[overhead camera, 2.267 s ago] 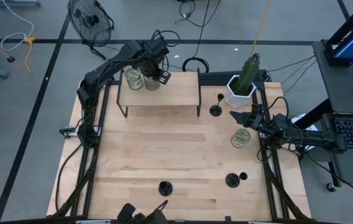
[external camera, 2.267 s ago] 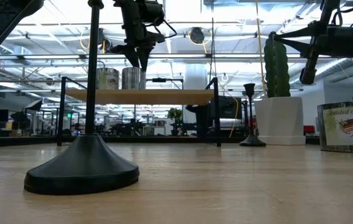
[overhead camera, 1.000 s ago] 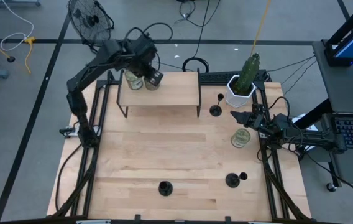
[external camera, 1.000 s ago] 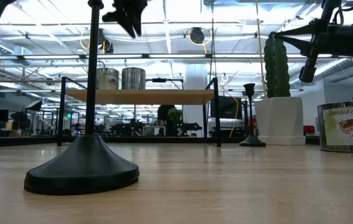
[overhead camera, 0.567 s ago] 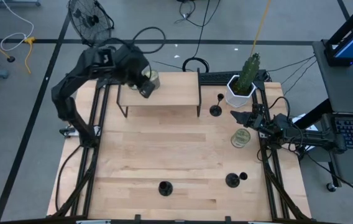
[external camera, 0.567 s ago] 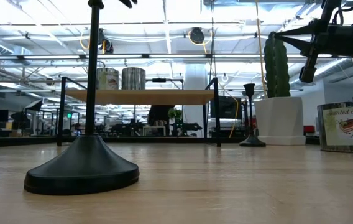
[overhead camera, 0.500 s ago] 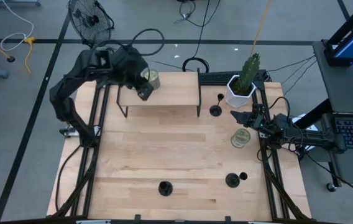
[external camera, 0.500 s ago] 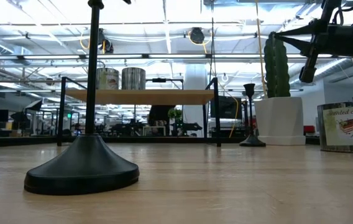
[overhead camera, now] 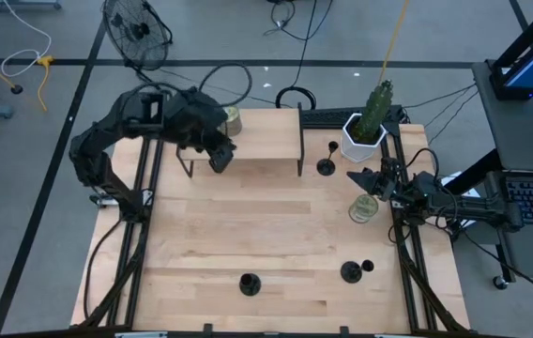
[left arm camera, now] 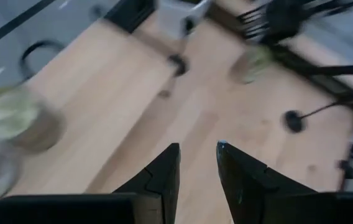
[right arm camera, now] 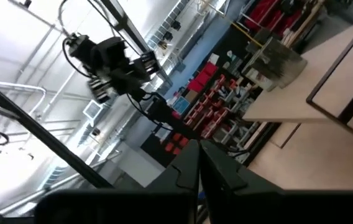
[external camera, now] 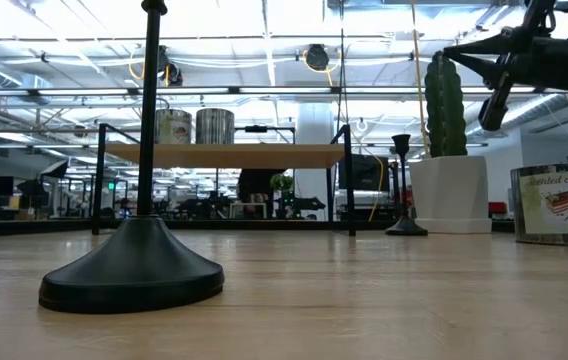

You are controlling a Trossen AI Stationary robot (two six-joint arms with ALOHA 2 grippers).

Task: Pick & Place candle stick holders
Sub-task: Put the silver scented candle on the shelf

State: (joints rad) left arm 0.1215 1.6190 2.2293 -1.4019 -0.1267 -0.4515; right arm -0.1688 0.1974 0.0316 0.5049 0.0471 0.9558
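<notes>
Three black candle stick holders stand on their disc bases on the wooden table: one at the far right [overhead camera: 326, 166] beside the cactus pot, one near the front middle [overhead camera: 249, 283] [external camera: 134, 270], one at the near right [overhead camera: 349, 272] [left arm camera: 294, 120]. My left gripper [overhead camera: 220, 155] [left arm camera: 198, 155] hovers open and empty over the front left of the small shelf [overhead camera: 257, 141]. My right gripper [overhead camera: 365, 178] [right arm camera: 198, 155] is shut at the table's right edge, raised beside a glass jar [overhead camera: 363, 208], holding nothing.
A greenish-yellow jar [overhead camera: 232, 117] stands on the shelf; in the low view two jars [external camera: 194, 125] show there. A white pot with a cactus [overhead camera: 365, 131] stands at the far right. Bare wood [overhead camera: 248, 225] lies in the table's middle.
My left gripper has drawn back from over the jars on the shelf toward the table's near edge and risen, leaving the top of the low view; its fingers stay apart and empty. The jars have stayed on the shelf. My right gripper has rolled a little in place.
</notes>
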